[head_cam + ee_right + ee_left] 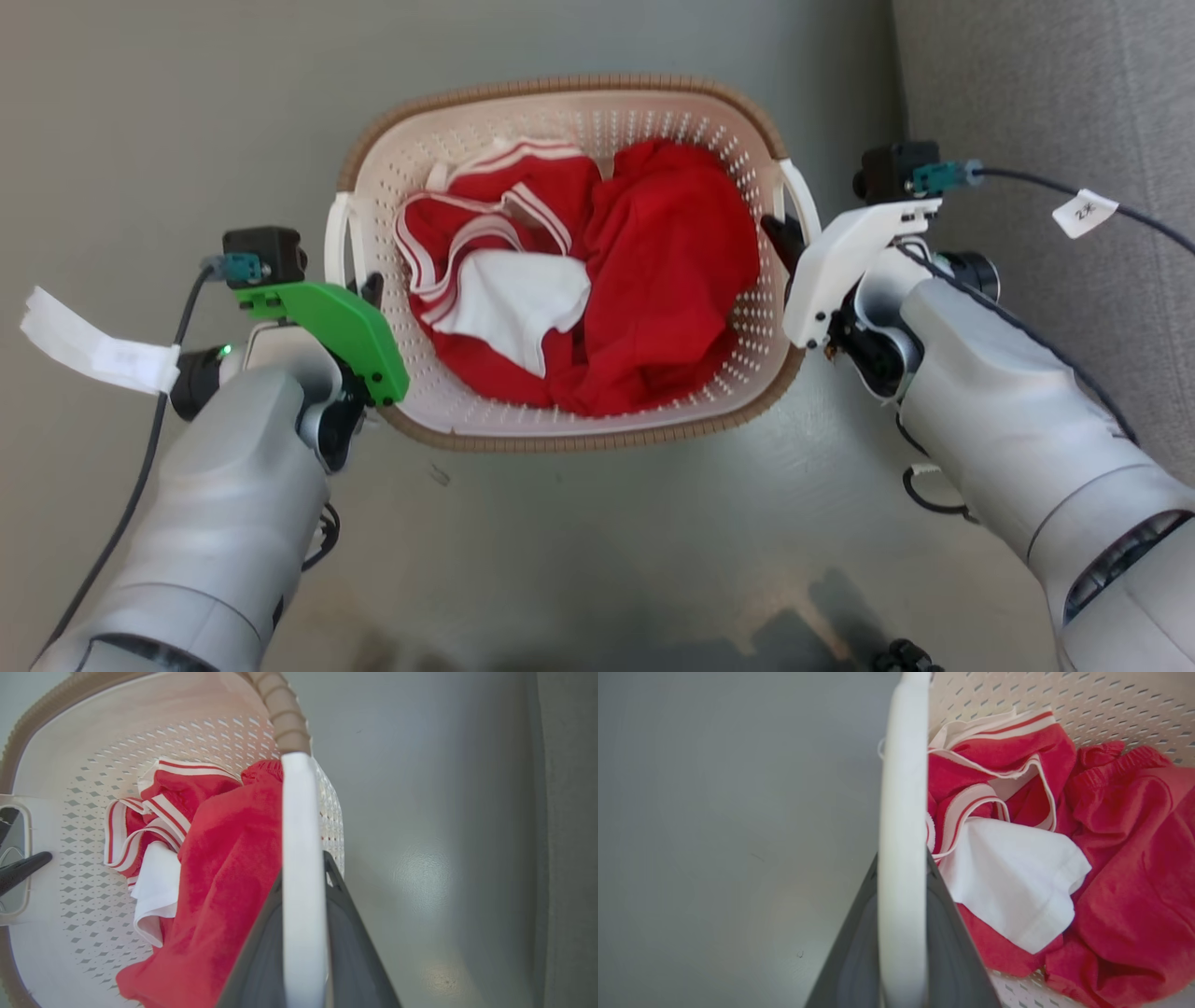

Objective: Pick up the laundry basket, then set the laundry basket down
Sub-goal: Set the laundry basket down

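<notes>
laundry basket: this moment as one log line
cream perforated plastic laundry basket, brown rim, red-and-white clothes inside | left gripper: shut on white left handle | right gripper: shut on right handle

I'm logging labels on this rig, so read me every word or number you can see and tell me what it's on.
"2K", as best it reads, turned at an angle: on the right cable tag.
Too blurred to read: faint marks on the left cable tag.
No text seen on the laundry basket or the clothes.
</notes>
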